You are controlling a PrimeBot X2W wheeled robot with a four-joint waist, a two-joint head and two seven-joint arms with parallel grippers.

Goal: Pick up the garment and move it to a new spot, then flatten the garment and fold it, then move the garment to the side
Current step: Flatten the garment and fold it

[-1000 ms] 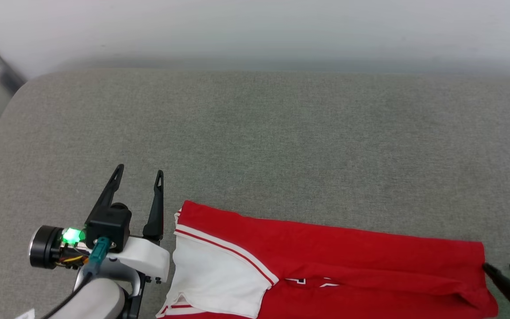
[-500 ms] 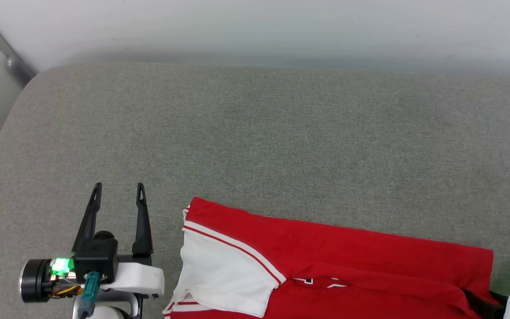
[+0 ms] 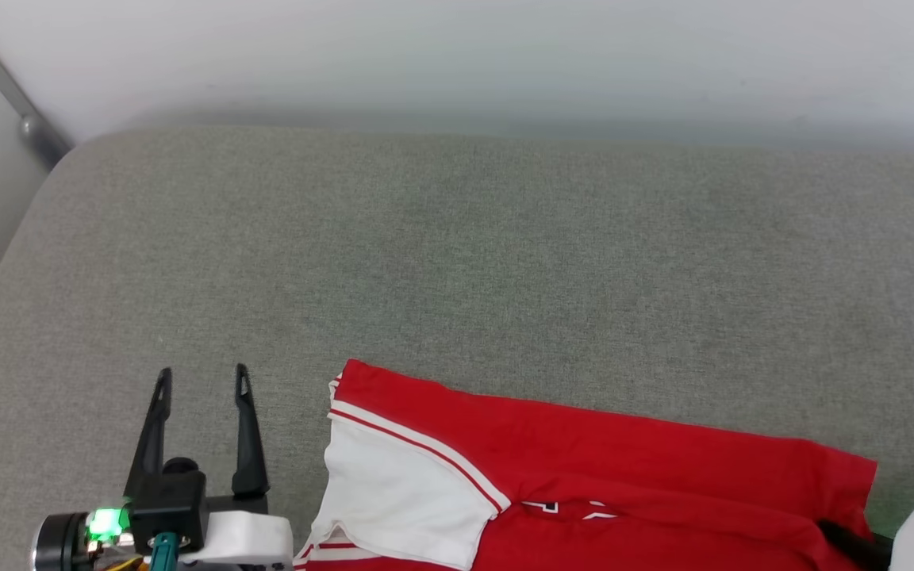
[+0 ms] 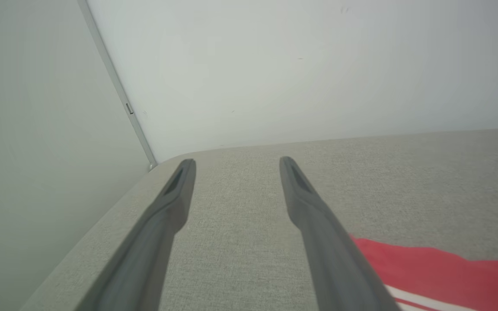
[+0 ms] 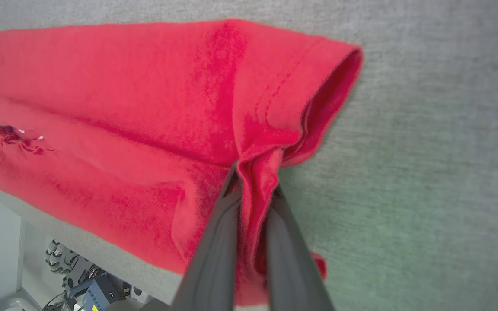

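Observation:
The garment (image 3: 584,484), a red jersey with a white sleeve and striped trim, lies folded lengthwise along the near edge of the grey cushion (image 3: 457,262). In the right wrist view my right gripper (image 5: 255,179) is shut on a pinched ridge of red fabric at the hem end of the garment (image 5: 145,99). In the head view one dark finger of the right gripper (image 3: 842,538) lies on that same right end. My left gripper (image 3: 201,373) stands open over bare cushion, left of the sleeve and apart from it. In the left wrist view the left gripper (image 4: 237,160) is spread wide, with the garment (image 4: 448,268) at lower right.
A pale wall (image 3: 457,55) rises behind the cushion. A metal strip (image 3: 24,111) runs down the wall at the cushion's rounded far-left corner. Past the cushion's near edge, the right wrist view shows equipment on the floor (image 5: 89,289).
My right gripper has closed on the garment's right end, which has bunched up slightly. The left gripper has drawn back toward me, still open.

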